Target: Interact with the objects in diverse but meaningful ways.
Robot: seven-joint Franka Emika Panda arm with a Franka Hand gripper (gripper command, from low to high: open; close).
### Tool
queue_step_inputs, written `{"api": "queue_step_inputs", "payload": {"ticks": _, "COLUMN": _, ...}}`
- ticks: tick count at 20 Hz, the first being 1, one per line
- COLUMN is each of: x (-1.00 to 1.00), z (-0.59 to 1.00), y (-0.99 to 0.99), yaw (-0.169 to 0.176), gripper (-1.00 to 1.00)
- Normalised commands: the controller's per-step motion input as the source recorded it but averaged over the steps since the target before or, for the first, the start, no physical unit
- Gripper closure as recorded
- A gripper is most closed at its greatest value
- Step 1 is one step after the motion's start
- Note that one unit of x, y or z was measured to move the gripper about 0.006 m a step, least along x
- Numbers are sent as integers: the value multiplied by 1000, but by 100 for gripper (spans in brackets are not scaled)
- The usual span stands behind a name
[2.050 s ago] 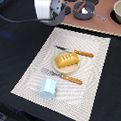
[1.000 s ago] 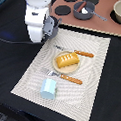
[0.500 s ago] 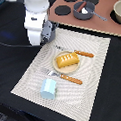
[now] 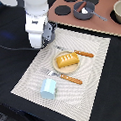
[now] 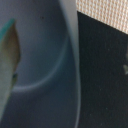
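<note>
- Bread loaf [image 4: 67,60], yellow-orange with scored lines across its top, sits on a small pale plate [image 4: 57,68] near the middle of a striped placemat [image 4: 32,77], which lies on a dark table [image 4: 8,46].
- A pale blue house-shaped carton [image 4: 48,88] stands upright on the placemat, nearer the camera than the loaf and well apart from the arm.
- An orange-handled knife [image 4: 79,53] lies just beyond the plate, and an orange-handled fork [image 4: 67,78] lies just in front of it; neither belongs to the task.
- A grey pot [image 4: 84,8] holding a small white piece [image 4: 84,10] sits on a brown board [image 4: 108,24] at the far side of the table.
- The white robot arm [image 4: 37,25] hangs over the placemat's far corner, toward the exterior view's left, above and beside the loaf without touching it.
- The jaws are apart: the arm's body hides them in the exterior view, but the wrist view shows it faintly, around a close blur of pale grey-blue surface with a strip of placemat and dark table.
- Nothing appears to be held, though this is uncertain.
- Judged from the layout, the knife is the nearest item. A good approach would centre over the loaf, align the jaws across its narrow width, and descend clear of the knife and fork handles flanking the plate.
- The plate may slide if the loaf is pushed sideways, so a straight vertical descent seems safest.
</note>
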Motion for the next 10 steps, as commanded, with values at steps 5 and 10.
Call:
{"api": "queue_step_inputs", "payload": {"ticks": 5, "x": -2, "z": 1000, "y": 46, "yaw": -7, "gripper": -100}}
{"api": "queue_step_inputs", "payload": {"ticks": 10, "x": 43, "z": 793, "y": 0, "yaw": -5, "gripper": -100}}
